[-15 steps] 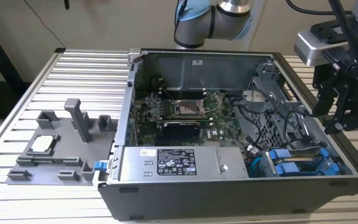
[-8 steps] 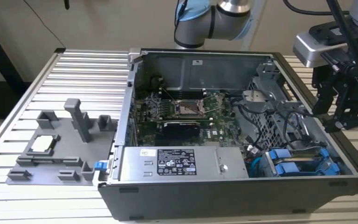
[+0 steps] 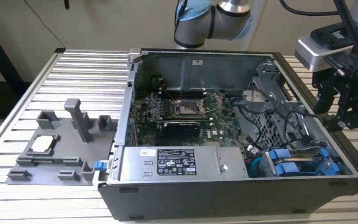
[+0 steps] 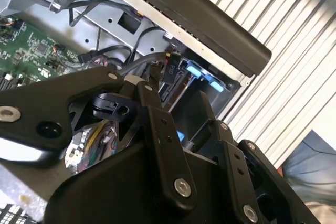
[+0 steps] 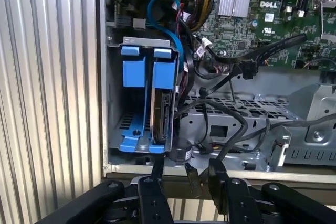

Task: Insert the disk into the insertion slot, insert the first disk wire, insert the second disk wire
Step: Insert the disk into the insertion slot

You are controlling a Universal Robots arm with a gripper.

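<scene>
My pincer (image 5: 187, 165) hangs open and empty at the computer case's rim, the disk (image 5: 161, 111) already seated in the insertion slot (image 5: 113, 129), where wiring, I judge, demands gripping the black wire connector (image 5: 247, 70) squarely, never the cord.

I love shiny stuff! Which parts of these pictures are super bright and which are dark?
Second wrist view: the ribbed table shines pale with glare, while the fingers close up are nearly black. First wrist view: the disk in its blue frame is well lit; the fingers sit in shade. Exterior view: even, soft light, with the computer case darker inside.
</scene>
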